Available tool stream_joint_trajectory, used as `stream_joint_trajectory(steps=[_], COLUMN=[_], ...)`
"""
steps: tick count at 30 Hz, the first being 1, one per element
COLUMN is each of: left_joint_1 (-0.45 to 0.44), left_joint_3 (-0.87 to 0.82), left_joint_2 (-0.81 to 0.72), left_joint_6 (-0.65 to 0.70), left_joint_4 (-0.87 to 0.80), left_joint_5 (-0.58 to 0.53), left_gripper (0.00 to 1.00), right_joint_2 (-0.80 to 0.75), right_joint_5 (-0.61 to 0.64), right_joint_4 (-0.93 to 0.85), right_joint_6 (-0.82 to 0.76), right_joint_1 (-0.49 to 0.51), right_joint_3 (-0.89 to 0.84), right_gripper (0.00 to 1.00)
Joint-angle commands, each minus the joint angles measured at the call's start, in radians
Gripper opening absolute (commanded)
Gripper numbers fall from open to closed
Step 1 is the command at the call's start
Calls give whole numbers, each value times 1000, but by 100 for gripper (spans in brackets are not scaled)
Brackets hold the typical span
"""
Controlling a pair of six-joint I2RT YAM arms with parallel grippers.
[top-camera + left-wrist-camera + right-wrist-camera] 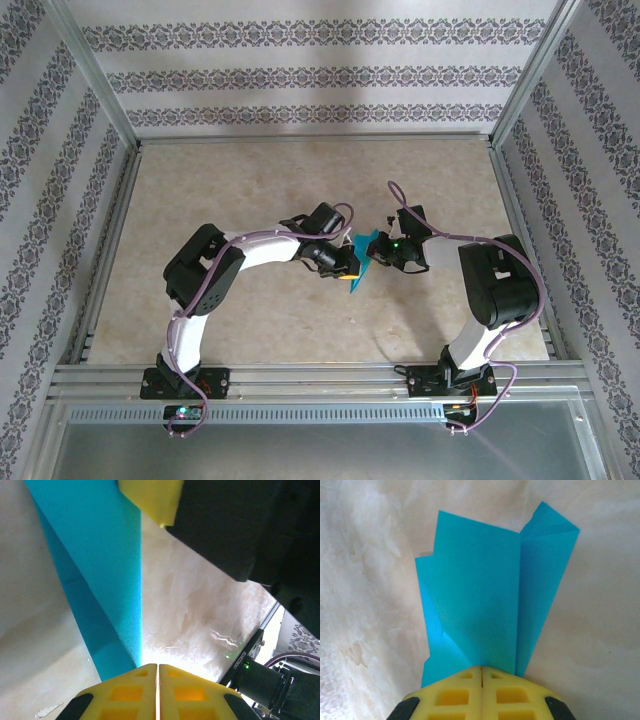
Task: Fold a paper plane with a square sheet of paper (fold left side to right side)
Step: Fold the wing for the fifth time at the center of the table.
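The teal-blue sheet of paper (365, 250) is folded and creased, and it hangs between my two grippers above the middle of the table. My right gripper (380, 250) is shut on its far right part. In the right wrist view the sheet (480, 590) fans up from the closed yellow fingertips of that gripper (482, 667). My left gripper (350, 272) is at the sheet's lower left end, jaws together. In the left wrist view the paper (100, 555) narrows down to the tip of my left gripper (157, 666) and passes just behind its left finger. The right gripper's yellow finger (150, 500) holds the far end.
The beige marbled table top (250, 170) lies all around the arms. Aluminium frame rails (310, 375) run along the near edge and up the sides, with patterned walls behind. The right arm's black body (250, 530) is close in front of my left wrist.
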Motion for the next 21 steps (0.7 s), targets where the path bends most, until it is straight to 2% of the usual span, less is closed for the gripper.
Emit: stream_joint_trajectory(steps=[1, 21], left_joint_1=[-11, -19], left_joint_3=[37, 34], left_joint_2=[17, 71], left_joint_6=[-20, 11], left_joint_4=[36, -16], left_joint_5=[39, -16], left_gripper=[10, 10], right_joint_2=[39, 39], right_joint_5=[49, 49], right_joint_4=[-72, -80], right_joint_6=[-20, -22], right_joint_1=[16, 18], right_joint_3=[-28, -20], right_gripper=[0, 0])
